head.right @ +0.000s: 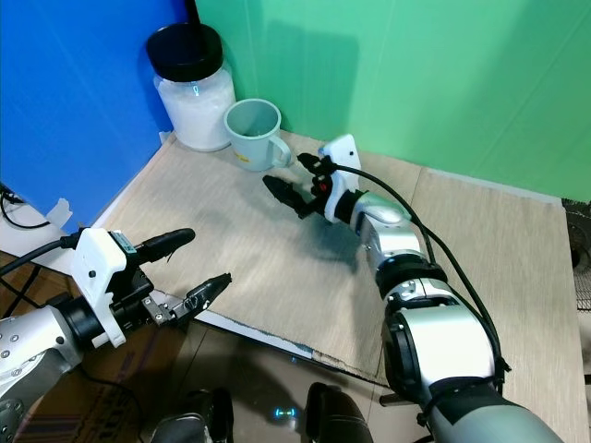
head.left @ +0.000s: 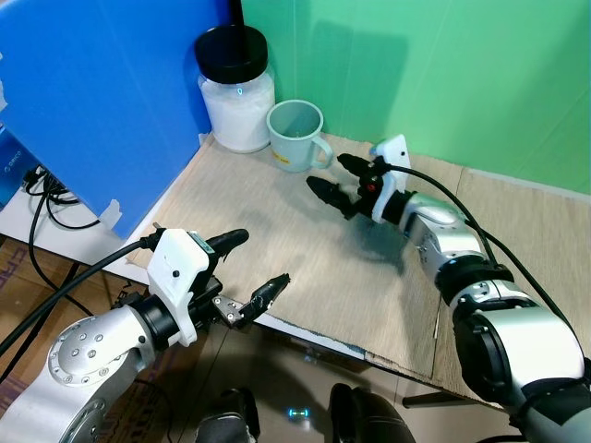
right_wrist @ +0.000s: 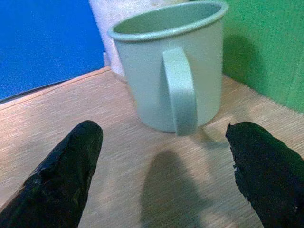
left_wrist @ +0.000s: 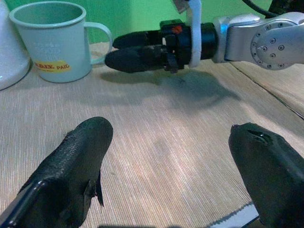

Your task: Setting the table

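Two spread fingers on my right gripper (head.left: 331, 177) sit near the mug (head.left: 295, 135) handle, grasping nothing. My left gripper (head.left: 256, 262) hovers released over the mat (head.left: 277, 249) edge. Mug looks empty in the back corner beside a jar (head.left: 237, 89) of white powder.

Mug (right_wrist: 171, 71), upper centre: smooth, pale green, faintly glossy enamel-like finish. Mat (head.left: 305, 268): matt woven fibre, finely ribbed. Jar (head.left: 238, 97), upper left: clear, black glossy lid. Arm shells: brushed silver metal.
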